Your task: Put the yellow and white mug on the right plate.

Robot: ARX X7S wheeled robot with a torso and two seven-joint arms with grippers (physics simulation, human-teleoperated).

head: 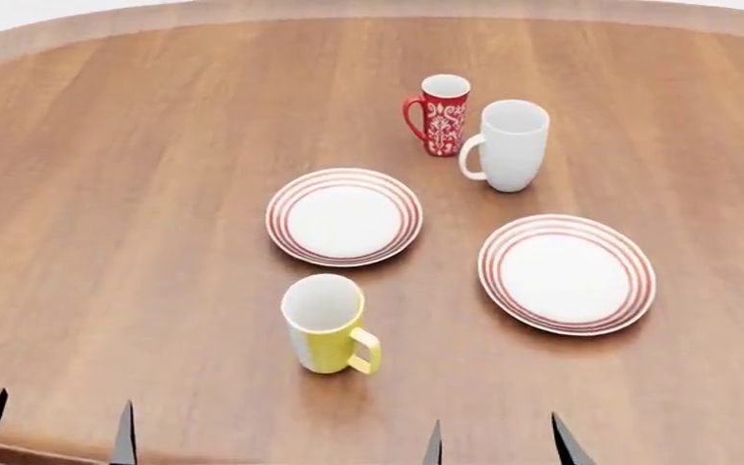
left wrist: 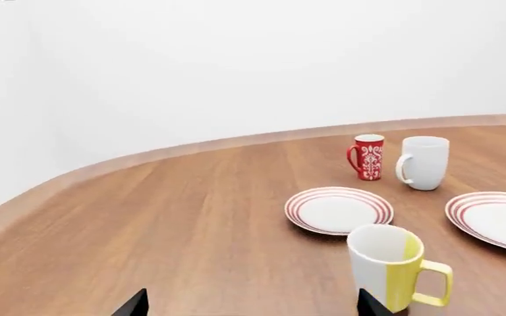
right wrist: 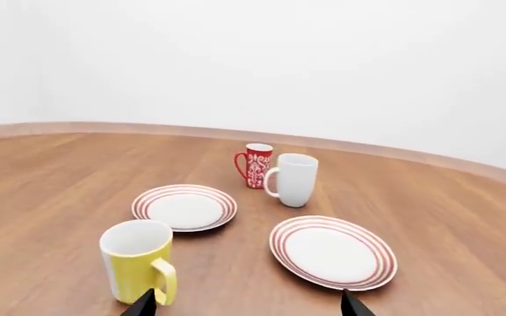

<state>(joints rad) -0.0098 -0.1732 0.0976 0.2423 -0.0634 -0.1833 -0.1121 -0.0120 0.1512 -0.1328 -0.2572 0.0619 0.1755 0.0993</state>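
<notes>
The yellow and white mug (head: 325, 324) stands upright on the wooden table, handle toward the near right, in front of the left plate. It also shows in the left wrist view (left wrist: 392, 266) and the right wrist view (right wrist: 138, 259). The right plate (head: 566, 273), white with red rings, lies empty to the mug's right; it also shows in the right wrist view (right wrist: 333, 252) and the left wrist view (left wrist: 499, 219). My left gripper (head: 51, 431) is open and empty at the near left edge. My right gripper (head: 495, 444) is open and empty near the front, between mug and right plate.
The left look-alike plate (head: 344, 216) lies empty behind the mug. A red-and-white patterned mug (head: 441, 113) and a taller white mug (head: 510, 144) stand side by side at the back. The table's curved edge (head: 36, 48) runs along the far side.
</notes>
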